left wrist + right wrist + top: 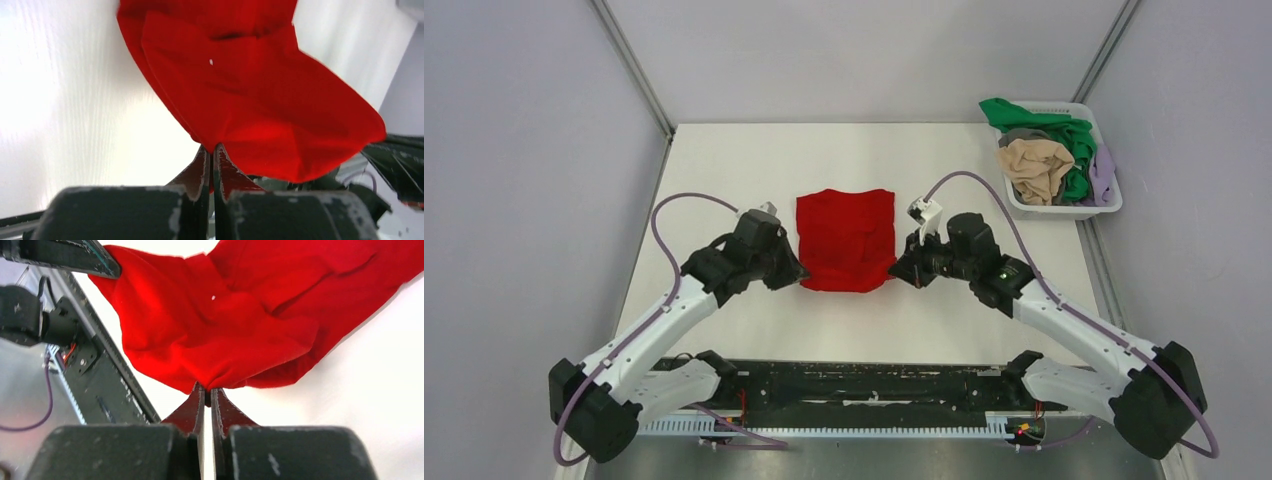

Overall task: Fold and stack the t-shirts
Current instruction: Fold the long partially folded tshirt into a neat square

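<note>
Red shirt: the large bright red cloth t-shirt point(846, 235) lies mid-table on the white tabletop point(724, 160), between the two arms. It is doubled into a rough rectangle, and its near edge seems raised a little off the surface.
Left pincer: the black two-finger left gripper point(210, 151) is clamped on the near-left corner — its fingers almost meet, with red cloth nipped between them.
Right pincer: the black two-finger right gripper point(207, 391) is closed just as tightly on the near-right corner, the cloth bunched just above its tips.
Step in hand: by my reckoning, folding the near edge over towards the far edge.
Doing it well: lift both corners together and level, hold the edge taut between them and carry it far-wards in one arc. Lay it flush with the far edge, and let go only once the cloth rests flat.
Watch for: the right side looks more crumpled than the left — an uneven pull would skew the fold.
Waiting: the green cloth shirt point(1076, 142), beige cloth shirt point(1034, 165) and lavender cloth shirt point(1104, 170) are heaped in the white slatted plastic basket point(1064, 210) at the far right, well apart from both arms.
</note>
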`<state>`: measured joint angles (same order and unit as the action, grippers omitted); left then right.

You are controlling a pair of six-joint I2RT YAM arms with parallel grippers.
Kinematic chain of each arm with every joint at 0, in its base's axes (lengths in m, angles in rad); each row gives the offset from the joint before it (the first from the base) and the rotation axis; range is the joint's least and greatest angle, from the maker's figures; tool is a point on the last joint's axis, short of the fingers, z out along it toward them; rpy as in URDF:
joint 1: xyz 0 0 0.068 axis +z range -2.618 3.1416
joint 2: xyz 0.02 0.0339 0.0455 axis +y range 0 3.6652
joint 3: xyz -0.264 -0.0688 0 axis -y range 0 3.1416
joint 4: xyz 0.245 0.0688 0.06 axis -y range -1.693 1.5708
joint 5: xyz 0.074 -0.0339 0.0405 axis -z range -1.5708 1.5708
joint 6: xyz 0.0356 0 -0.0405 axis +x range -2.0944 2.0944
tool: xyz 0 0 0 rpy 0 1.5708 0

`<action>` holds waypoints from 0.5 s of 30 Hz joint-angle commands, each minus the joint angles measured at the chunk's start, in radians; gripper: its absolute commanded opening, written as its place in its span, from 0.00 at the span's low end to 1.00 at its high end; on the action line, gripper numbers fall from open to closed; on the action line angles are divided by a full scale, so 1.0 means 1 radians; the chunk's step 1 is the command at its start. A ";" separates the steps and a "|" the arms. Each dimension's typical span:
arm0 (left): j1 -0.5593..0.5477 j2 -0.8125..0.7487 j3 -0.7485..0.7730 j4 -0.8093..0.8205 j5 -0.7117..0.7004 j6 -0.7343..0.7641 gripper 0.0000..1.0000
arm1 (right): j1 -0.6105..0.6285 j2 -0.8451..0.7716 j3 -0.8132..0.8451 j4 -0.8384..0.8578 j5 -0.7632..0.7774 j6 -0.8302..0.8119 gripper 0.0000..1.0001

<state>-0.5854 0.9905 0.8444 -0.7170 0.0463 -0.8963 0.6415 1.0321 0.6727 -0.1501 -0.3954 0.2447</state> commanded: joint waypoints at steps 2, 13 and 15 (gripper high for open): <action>0.068 0.115 0.116 0.075 -0.114 0.049 0.02 | -0.042 0.121 0.132 0.065 0.101 -0.035 0.00; 0.185 0.361 0.307 0.154 -0.101 0.133 0.02 | -0.177 0.330 0.287 0.113 0.118 -0.027 0.00; 0.199 0.409 0.348 0.162 -0.108 0.144 0.02 | -0.192 0.372 0.319 0.114 0.112 -0.032 0.00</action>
<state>-0.4164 1.3396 1.0996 -0.6178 -0.0254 -0.8223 0.4789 1.3540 0.9012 -0.0879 -0.3050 0.2321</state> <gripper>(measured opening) 0.036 0.021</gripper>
